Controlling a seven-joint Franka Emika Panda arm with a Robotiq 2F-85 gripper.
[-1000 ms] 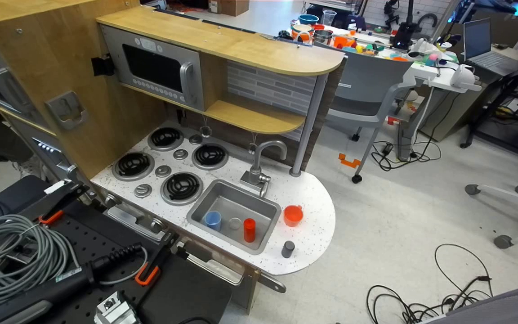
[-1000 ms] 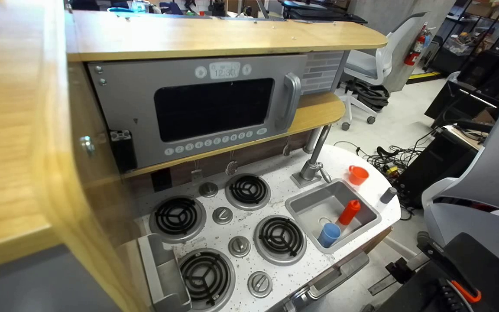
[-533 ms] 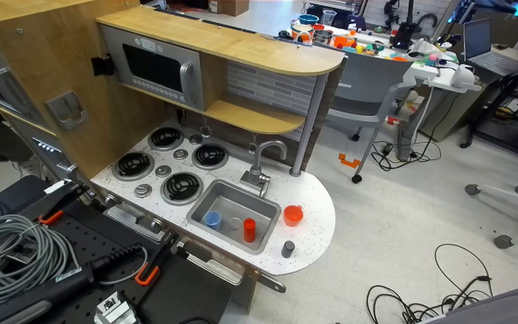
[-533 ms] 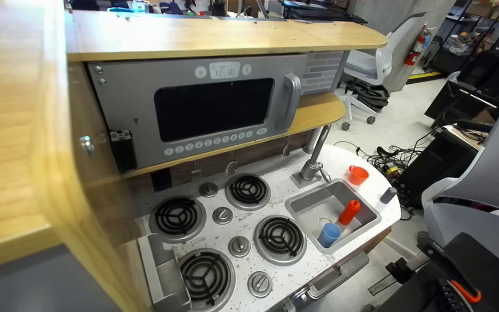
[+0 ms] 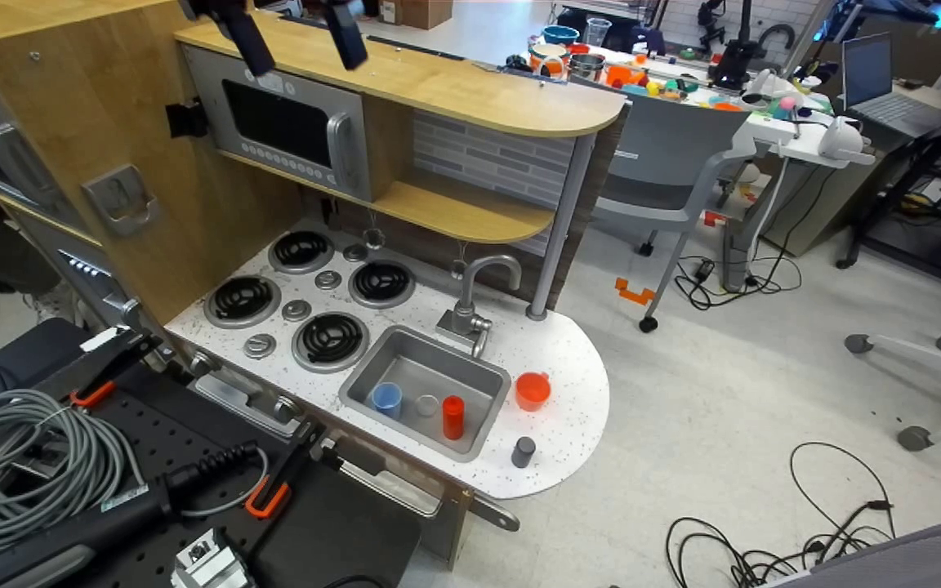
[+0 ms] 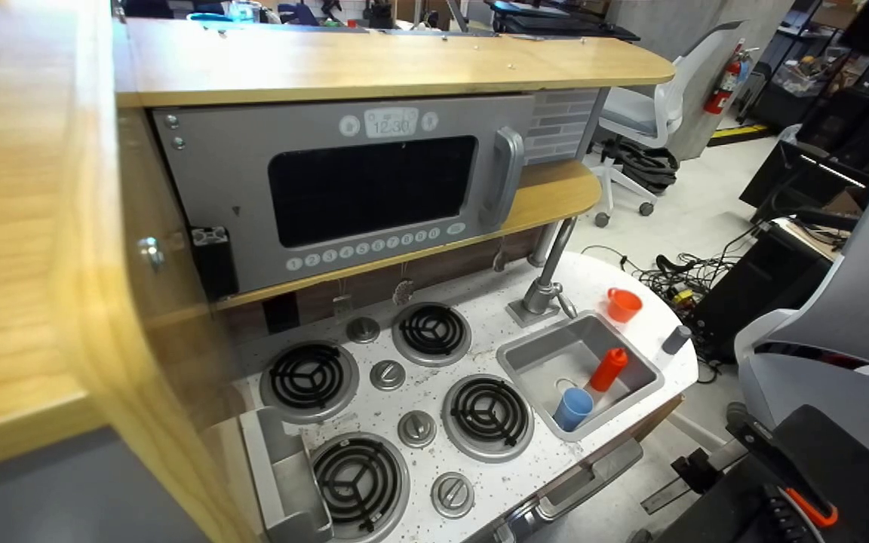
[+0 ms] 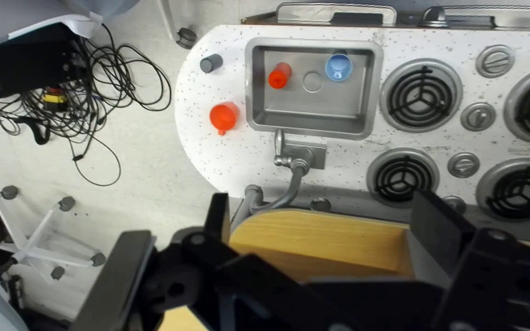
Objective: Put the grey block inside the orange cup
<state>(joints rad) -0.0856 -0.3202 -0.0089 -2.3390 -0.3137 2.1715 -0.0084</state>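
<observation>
The grey block, a small dark grey cylinder, stands on the white counter's rounded end. It also shows in an exterior view and the wrist view. The orange cup, small with a handle, stands upright near it, beside the sink. It also shows in an exterior view and the wrist view. My gripper is high above the toy kitchen's top board, far from both. In the wrist view my gripper is open, its fingers wide apart with nothing between them.
The sink holds a red bottle and a blue cup. The faucet rises behind it. A wooden shelf, a post and a toy microwave overhang the counter's back. Burners lie beside the sink.
My gripper has come into view at the top of an exterior view. A blurred dark shape has appeared at the upper right of an exterior view. The block and cup have not moved.
</observation>
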